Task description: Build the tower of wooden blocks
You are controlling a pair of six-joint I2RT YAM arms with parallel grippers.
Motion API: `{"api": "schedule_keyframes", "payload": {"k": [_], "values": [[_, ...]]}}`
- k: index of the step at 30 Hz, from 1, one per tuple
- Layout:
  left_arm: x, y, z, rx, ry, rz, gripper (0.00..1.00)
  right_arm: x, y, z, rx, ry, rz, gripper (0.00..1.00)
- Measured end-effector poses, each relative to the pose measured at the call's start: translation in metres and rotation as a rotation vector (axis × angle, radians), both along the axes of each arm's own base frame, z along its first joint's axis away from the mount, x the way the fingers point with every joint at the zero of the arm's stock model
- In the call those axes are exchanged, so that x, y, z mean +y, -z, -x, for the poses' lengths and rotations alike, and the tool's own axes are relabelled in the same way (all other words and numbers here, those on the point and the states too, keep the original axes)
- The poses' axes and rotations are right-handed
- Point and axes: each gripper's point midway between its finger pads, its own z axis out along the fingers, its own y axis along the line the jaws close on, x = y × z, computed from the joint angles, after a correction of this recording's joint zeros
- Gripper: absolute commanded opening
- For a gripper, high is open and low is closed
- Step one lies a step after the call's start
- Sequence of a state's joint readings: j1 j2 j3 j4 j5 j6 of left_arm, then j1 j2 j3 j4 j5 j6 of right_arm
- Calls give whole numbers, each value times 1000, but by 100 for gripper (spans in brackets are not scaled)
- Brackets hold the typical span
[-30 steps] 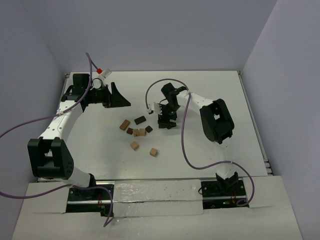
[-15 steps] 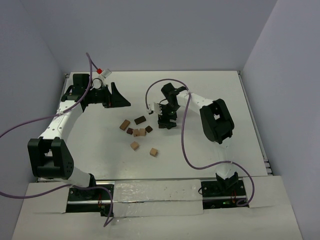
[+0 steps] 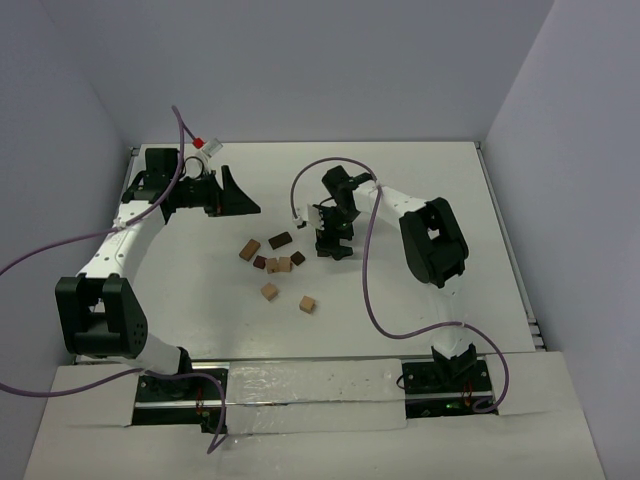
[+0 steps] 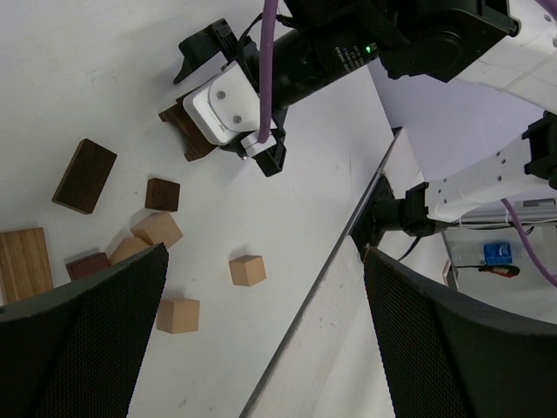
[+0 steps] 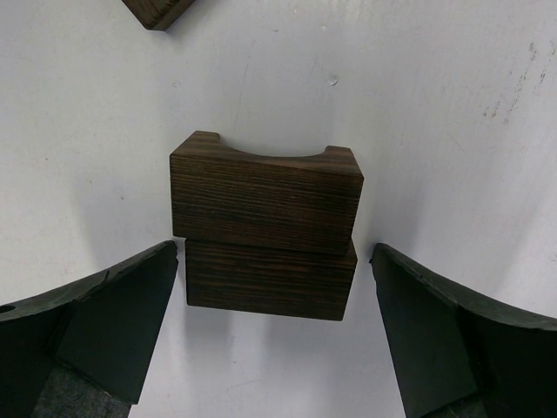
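Observation:
Two dark brown wood blocks (image 5: 265,231) are stacked one on the other, the upper one with a curved notch; this small tower also shows in the left wrist view (image 4: 185,132). My right gripper (image 3: 335,243) is open and straddles the stack (image 5: 274,252), with a gap on each side. Several loose tan and dark cubes (image 3: 277,264) lie to its left, with two tan cubes (image 3: 269,291) (image 3: 307,303) nearer the front. My left gripper (image 3: 238,196) is open and empty at the back left, above the table (image 4: 261,340).
In the left wrist view a flat tan block (image 4: 22,261) and a dark flat block (image 4: 83,176) lie among the cubes. A purple cable (image 3: 365,270) loops from the right arm. The table's front edge (image 4: 322,270) runs nearby.

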State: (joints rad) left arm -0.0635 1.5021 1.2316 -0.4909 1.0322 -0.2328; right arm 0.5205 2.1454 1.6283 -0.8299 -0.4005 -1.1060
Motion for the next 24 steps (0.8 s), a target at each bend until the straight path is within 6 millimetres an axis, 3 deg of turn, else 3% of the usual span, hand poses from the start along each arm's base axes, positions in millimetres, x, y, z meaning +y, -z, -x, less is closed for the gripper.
{"api": "schedule_keyframes", "payload": {"k": [6,10,19,24], "values": [[2,3,-3,-9,-15,-20,99,0,-2,1,3,8,-3,100],[5,7,-7,-9,-40,-44,99,0,-13,4,-6,8,-15,100],[24,28,-25,-33,-155,-180,99,3,-79,3,-114,10,-95,100],[50,60,-45,-29,-251,-358,82,9,-115,10,-131,31,-167,100]]}}
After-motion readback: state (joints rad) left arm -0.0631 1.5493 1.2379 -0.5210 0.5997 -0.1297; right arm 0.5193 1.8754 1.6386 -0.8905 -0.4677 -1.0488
